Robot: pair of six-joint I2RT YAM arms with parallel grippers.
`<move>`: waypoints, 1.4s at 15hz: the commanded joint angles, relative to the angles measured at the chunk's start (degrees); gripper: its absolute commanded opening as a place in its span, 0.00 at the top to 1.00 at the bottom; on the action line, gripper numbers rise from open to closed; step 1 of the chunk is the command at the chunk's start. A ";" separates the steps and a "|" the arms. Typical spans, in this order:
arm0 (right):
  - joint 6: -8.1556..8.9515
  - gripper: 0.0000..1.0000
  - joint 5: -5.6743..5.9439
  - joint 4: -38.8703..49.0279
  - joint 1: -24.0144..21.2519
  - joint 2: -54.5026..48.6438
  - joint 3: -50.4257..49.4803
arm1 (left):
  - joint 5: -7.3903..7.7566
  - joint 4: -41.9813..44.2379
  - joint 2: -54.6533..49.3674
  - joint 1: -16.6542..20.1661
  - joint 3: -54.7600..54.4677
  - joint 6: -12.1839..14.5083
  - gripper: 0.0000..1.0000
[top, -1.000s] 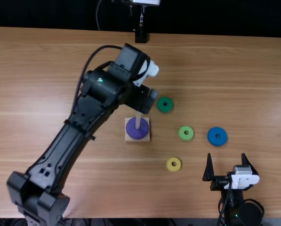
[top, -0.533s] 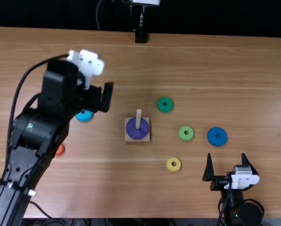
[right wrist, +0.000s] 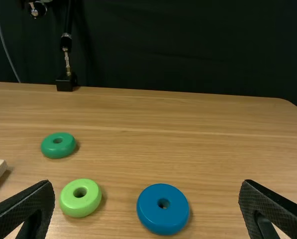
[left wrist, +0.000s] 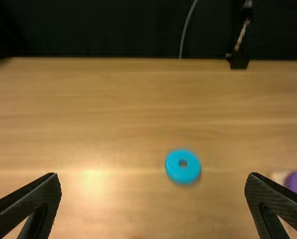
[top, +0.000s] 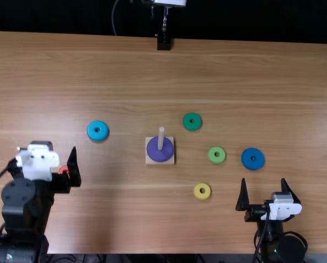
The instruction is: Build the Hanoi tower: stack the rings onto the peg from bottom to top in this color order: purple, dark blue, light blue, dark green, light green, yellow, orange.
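While the fingers of the left gripper and right gripper are spread apart, the purple ring is seated around the peg; if pinched off-centre, the dark blue ring could be jammed against the peg's tip.

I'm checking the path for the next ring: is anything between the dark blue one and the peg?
Yes, the light green ring lies on the table roughly on the straight line from the dark blue ring to the peg. It lies flat, so lifting over it should likely work.
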 commanded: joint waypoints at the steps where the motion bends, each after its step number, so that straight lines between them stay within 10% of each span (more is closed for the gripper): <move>1: 0.07 0.00 0.70 -0.55 -0.71 -0.43 -0.40 | -0.52 2.31 -6.44 0.63 -7.79 0.10 0.00; 9: 0.07 0.00 0.70 -0.55 -0.71 -0.43 -0.40 | 0.21 9.37 -32.98 0.72 -29.32 0.10 0.00; 15: 0.07 0.00 0.70 -0.55 -0.71 -0.43 -0.40 | 4.01 9.37 -38.70 0.81 -32.93 0.53 0.00; 21: 0.07 0.00 0.70 -0.55 -0.71 -0.43 -0.40 | 3.38 9.27 -38.96 0.98 -32.93 0.53 0.00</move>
